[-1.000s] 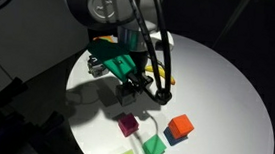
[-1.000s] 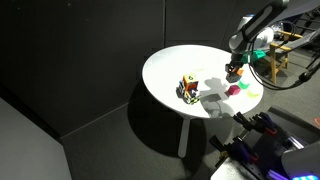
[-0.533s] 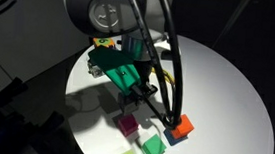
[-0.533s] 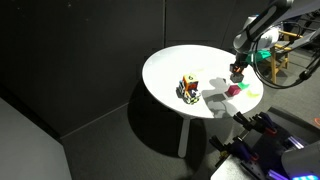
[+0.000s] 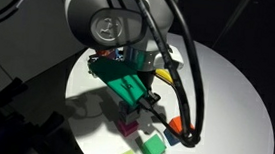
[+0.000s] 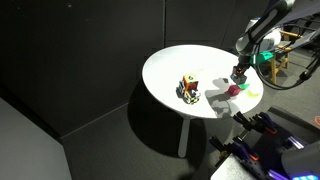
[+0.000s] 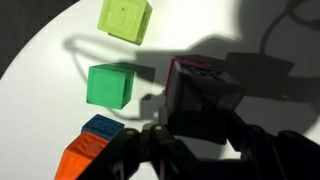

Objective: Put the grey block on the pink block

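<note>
Gripper (image 7: 205, 140) first: we see its two dark fingers clamped on either side of the small plain dark-grey cube (image 7: 203, 100), which it holds directly over the small magenta-pink cube (image 7: 188, 66). In the wrist view only a thin pink edge shows along the grey cube's top and left side; we cannot tell whether the two touch.

Beneath them lies the round white bench (image 6: 170, 65), seen in both exterior views, and the pink cube sits near its edge (image 5: 126, 127), with the gripper (image 6: 236, 74) hanging just above it.

Beside the pink cube in the wrist view we find a mid-green cube (image 7: 110, 85). Beyond that green cube, farther from the pink one, is a yellow-green cube (image 7: 125, 17). An orange-red cube (image 7: 82, 160) lies near the pink cube too, touching a blue block (image 7: 100, 126).

Well apart from the pink cube, near the bench's edge, we see a multicoloured patterned cube (image 6: 187, 89).
</note>
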Motion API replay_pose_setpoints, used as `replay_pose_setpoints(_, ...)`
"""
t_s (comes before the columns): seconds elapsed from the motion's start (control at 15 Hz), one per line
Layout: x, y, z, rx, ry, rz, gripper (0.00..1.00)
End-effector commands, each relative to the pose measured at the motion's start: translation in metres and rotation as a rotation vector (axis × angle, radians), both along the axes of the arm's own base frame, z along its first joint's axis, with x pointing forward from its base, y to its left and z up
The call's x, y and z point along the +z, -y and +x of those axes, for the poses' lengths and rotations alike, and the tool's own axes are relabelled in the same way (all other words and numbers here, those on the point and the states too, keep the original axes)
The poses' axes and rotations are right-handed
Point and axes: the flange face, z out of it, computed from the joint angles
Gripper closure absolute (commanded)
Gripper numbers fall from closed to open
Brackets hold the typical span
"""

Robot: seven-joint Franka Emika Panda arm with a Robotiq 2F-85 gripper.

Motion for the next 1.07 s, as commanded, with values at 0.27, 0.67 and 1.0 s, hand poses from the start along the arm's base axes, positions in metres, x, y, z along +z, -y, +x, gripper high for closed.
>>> replay_pose_setpoints(0.27, -0.02, 0.003, 0.002, 0.068, 0.033, -0.034, 0.69)
replay_pose_setpoints(0.67, -0.032, 0.004, -0.002, 0.063, 0.039, -0.039, 0.69)
replay_pose_setpoints(1.0, -0.035, 0.004, -0.005, 0.053, 0.028, -0.032, 0.61)
